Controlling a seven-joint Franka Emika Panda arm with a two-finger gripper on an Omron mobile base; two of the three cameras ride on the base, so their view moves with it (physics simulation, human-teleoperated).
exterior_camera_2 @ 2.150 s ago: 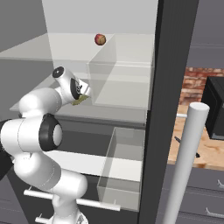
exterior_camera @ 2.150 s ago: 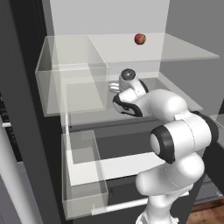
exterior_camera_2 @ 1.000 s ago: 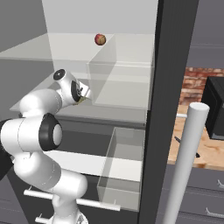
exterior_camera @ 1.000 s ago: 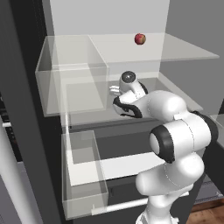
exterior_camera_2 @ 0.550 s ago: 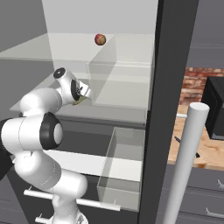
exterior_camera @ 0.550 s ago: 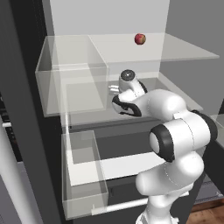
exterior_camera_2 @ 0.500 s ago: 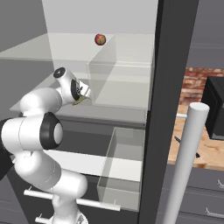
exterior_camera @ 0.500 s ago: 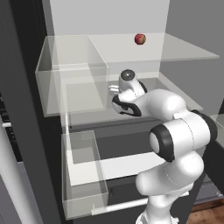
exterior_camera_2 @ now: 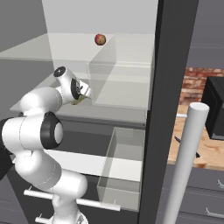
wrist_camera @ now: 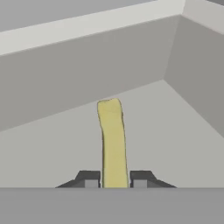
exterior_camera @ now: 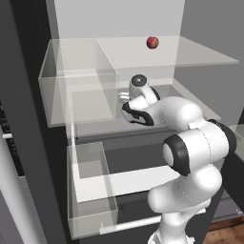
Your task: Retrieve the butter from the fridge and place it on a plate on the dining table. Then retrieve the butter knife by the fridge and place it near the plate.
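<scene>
The butter (wrist_camera: pixel 113 140), a thin yellowish stick, lies on the white middle shelf (exterior_camera: pixel 100 127) of the open fridge (exterior_camera_2: pixel 166 87). My gripper (wrist_camera: pixel 113 178) is shut on its near end, with one dark finger tip pressed against each side. From the right base view the gripper (exterior_camera_2: pixel 84 97) reaches onto that shelf, and a bit of olive butter (exterior_camera_2: pixel 78 101) shows under it. The butter knife (exterior_camera_2: pixel 179 141), slim and dark, lies on the wood counter right of the fridge. The plate and the dining table are out of view.
A small red apple (exterior_camera: pixel 152 42) sits on the upper glass shelf. A clear bin (exterior_camera: pixel 78 95) stands left of the hand, and a clear drawer (exterior_camera: pixel 90 190) is pulled out below. The fridge door's white bar handle (exterior_camera_2: pixel 188 157) stands at the right. A black microwave (exterior_camera_2: pixel 216 109) sits beyond.
The jaws have closed from wide open onto the butter. The arm has hardly moved.
</scene>
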